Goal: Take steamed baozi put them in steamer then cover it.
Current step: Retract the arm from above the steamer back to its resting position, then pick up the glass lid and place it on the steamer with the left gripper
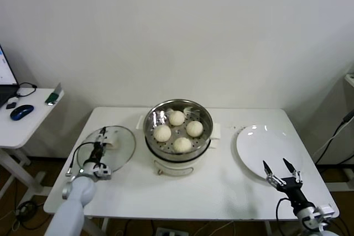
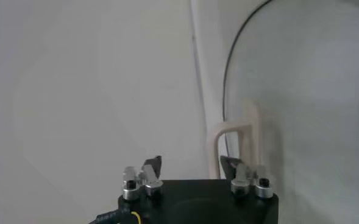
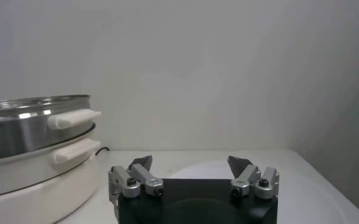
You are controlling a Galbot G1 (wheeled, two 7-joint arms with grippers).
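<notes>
Several off-white steamed baozi [image 1: 176, 118] lie on the perforated tray inside the shiny steamer [image 1: 207, 125], which stands uncovered at the table's middle. A clear glass lid [image 1: 123, 148] lies flat on the table to its left, cream handle [image 1: 112, 143] up. My left gripper [image 1: 102, 143] hovers over that lid. In the left wrist view its jaws [image 2: 191, 164] stand apart, with the cream handle [image 2: 235, 135] just ahead of one fingertip and nothing held. My right gripper [image 1: 275, 164] waits open at the near edge of the white plate [image 1: 254, 145], also open [image 3: 190, 163] in its own view.
The steamer's white side handles [image 3: 74, 119] jut toward the plate [image 3: 191, 170]. A side desk at far left carries a blue mouse [image 1: 21, 112] and cables. The wall runs close behind the table. The table top lies below both grippers.
</notes>
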